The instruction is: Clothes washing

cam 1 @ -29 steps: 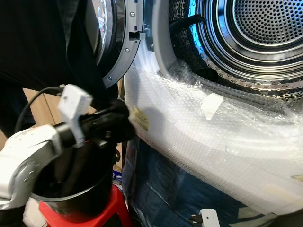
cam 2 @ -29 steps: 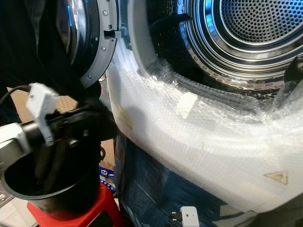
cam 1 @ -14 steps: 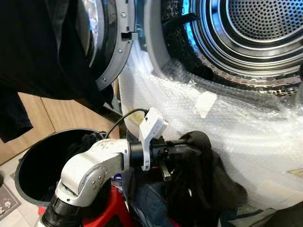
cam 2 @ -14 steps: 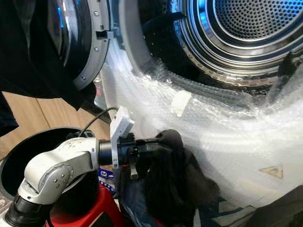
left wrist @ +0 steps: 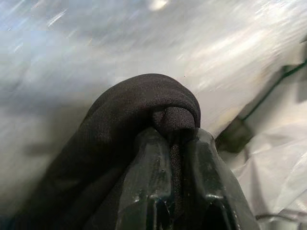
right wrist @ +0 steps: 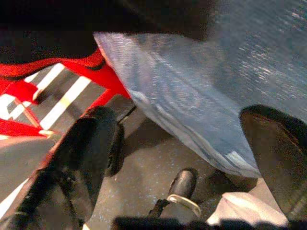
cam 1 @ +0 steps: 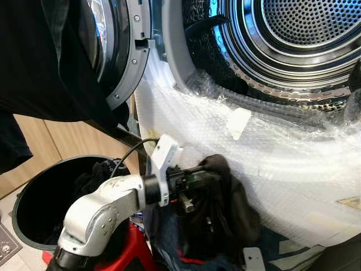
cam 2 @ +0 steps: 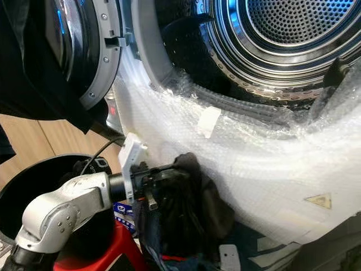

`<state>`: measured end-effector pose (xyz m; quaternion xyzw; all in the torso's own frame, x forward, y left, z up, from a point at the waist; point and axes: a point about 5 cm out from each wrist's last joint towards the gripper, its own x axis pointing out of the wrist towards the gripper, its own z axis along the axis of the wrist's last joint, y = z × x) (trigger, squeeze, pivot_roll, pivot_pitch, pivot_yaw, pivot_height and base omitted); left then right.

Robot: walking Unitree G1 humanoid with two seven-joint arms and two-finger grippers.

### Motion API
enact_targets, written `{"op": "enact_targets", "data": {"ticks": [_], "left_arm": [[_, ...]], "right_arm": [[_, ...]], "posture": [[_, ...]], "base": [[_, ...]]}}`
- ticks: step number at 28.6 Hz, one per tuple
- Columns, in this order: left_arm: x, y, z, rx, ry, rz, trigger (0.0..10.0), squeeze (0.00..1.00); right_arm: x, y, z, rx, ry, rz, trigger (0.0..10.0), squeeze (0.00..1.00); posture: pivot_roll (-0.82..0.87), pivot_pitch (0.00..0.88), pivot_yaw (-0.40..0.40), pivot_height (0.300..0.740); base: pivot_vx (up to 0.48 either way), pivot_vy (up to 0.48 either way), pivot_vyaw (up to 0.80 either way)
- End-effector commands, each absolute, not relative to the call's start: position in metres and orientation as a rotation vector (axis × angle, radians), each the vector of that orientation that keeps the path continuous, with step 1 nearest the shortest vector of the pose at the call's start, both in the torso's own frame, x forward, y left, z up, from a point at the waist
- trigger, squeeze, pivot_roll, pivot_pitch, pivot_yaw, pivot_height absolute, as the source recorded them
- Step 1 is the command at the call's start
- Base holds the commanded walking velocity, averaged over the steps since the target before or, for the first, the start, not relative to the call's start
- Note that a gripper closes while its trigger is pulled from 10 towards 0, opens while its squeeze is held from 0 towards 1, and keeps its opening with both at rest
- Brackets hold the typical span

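Observation:
My left gripper (cam 1: 204, 176) is shut on a black garment (cam 1: 225, 214), held up against the bubble-wrapped front (cam 1: 271, 152) of the washing machine, below its open drum (cam 1: 304, 34). In the left wrist view the black fingers (left wrist: 153, 191) pinch a fold of the black cloth (left wrist: 139, 100). The garment hangs down in a bundle beside the black bucket (cam 1: 34, 203), which holds more dark clothes (cam 1: 93, 172). My right gripper (right wrist: 182, 143) is open, low near the floor, with blue cloth (right wrist: 192, 96) before it.
The washer door (cam 1: 121, 51) stands open at the left, with a dark garment (cam 1: 39, 62) draped over it. The bucket sits on a red stool (cam 1: 132, 254). The white piece low in view is the camera mount on my right arm. Wooden panelling (cam 1: 39, 141) is behind the bucket.
Over the last second my left gripper drew the black garment out of the bucket and carried it right, to the washer's front. The camera has shifted slightly.

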<state>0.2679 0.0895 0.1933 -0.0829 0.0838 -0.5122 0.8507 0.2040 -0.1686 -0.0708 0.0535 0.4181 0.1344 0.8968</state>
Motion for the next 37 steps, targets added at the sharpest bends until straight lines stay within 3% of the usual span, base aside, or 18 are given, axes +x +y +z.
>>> {"op": "enact_targets", "data": {"ticks": [1,8,12,14,15,16,17,25,31,37], "left_arm": [[0.271,0.099,0.192,-0.148,0.166,-1.026,0.0,0.00],[0.272,0.103,0.183,-0.130,0.197,-1.000,0.0,0.00],[0.269,0.105,0.175,-0.104,0.233,-1.011,0.0,0.00],[0.270,0.109,0.172,-0.110,0.244,-1.000,0.0,0.00],[0.271,0.110,0.171,-0.113,0.248,-0.996,0.0,0.00],[0.272,0.111,0.169,-0.105,0.255,-0.991,0.0,0.00],[0.271,0.111,0.168,-0.117,0.261,-0.994,0.0,0.00],[0.265,0.105,0.154,-0.138,0.299,-1.022,0.0,0.00],[0.264,0.095,0.143,-0.155,0.331,-1.044,0.0,0.00],[0.266,0.093,0.142,-0.168,0.339,-1.061,0.0,0.00]], "right_arm": [[0.206,-0.169,-0.067,0.121,0.834,0.377,10.0,0.00],[0.194,-0.175,-0.065,0.151,0.853,0.615,10.0,0.00],[0.186,-0.178,-0.057,0.218,0.831,0.871,10.0,0.00],[0.191,-0.180,-0.050,0.234,0.787,0.910,10.0,0.00],[0.199,-0.181,-0.044,0.263,0.736,0.909,10.0,0.06],[0.204,-0.181,-0.039,0.282,0.700,0.905,10.0,0.06],[0.218,-0.183,-0.028,0.298,0.609,0.884,10.0,0.98],[0.242,-0.180,0.005,0.365,0.395,0.979,10.0,1.00],[0.244,-0.177,0.018,0.413,0.326,1.050,10.0,1.00],[0.245,-0.154,0.024,0.402,0.297,1.123,10.0,1.00]], "posture": [[0.24,0.000,-0.047,0.740],[0.23,0.000,-0.051,0.740],[0.21,0.000,-0.053,0.740],[0.22,0.000,-0.050,0.740],[0.22,0.000,-0.047,0.740],[0.21,0.001,-0.047,0.740],[0.20,0.006,-0.043,0.740],[0.21,0.000,-0.045,0.740],[0.22,0.000,-0.044,0.740],[0.20,0.000,-0.024,0.740]], "base": [[0.000,0.000,0.00],[0.000,0.000,0.00],[0.000,0.000,0.00],[0.000,0.000,0.00],[0.000,0.000,0.00],[0.000,0.000,0.00],[0.000,0.000,0.00],[0.000,0.000,0.00],[0.000,0.000,0.00],[0.000,0.000,0.00]]}}
